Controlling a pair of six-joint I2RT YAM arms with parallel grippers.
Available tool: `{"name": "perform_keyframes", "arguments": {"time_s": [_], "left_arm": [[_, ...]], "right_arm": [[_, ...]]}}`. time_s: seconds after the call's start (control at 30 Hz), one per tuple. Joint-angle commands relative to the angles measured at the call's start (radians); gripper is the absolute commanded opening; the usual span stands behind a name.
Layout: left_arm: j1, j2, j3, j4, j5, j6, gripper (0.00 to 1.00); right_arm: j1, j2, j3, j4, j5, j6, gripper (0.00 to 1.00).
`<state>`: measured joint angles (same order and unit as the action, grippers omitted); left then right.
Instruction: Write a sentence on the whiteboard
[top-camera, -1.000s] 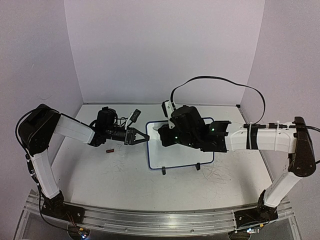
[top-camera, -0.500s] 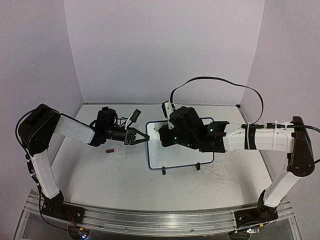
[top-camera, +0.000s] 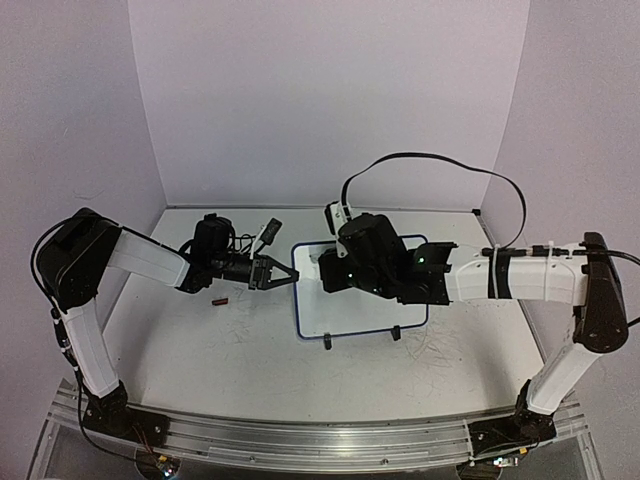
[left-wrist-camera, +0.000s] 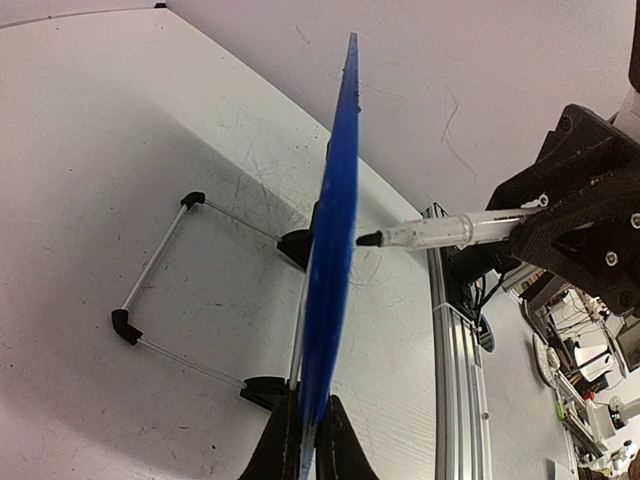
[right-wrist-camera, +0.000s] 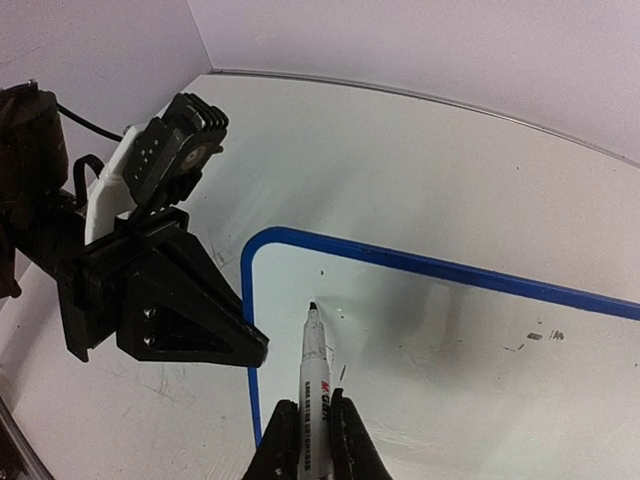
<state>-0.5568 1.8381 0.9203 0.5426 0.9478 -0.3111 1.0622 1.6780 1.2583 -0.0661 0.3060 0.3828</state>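
Smooth whiteboard (right-wrist-camera: 450, 330) (blue plastic-looking frame (right-wrist-camera: 400, 260)) on a matt, scratched tabletop (top-camera: 250, 350).

The only print in view runs lengthwise along the white barrel of the marker (right-wrist-camera: 313, 385), seen from the right wrist. It is a line of dark block letters, too small and blurred to read with certainty. Beyond the marker's tip, the whiteboard (right-wrist-camera: 450, 320) carries only a few small dark specks and dashes that form no letter or word.
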Motion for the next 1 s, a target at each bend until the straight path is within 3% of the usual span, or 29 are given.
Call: {"name": "perform_keyframes", "arguments": {"time_s": [0.0,0.97], "left_arm": [[-0.002,-0.007,-0.012,0.009,0.013,-0.016,0.00],[-0.003,-0.016,-0.018,0.009,0.013,-0.011,0.00]], "right_arm": [[0.006,0.024,0.051,0.006,0.027,0.007,0.00],[0.006,0.083,0.093,-0.023,0.000,0.016,0.00]]}}
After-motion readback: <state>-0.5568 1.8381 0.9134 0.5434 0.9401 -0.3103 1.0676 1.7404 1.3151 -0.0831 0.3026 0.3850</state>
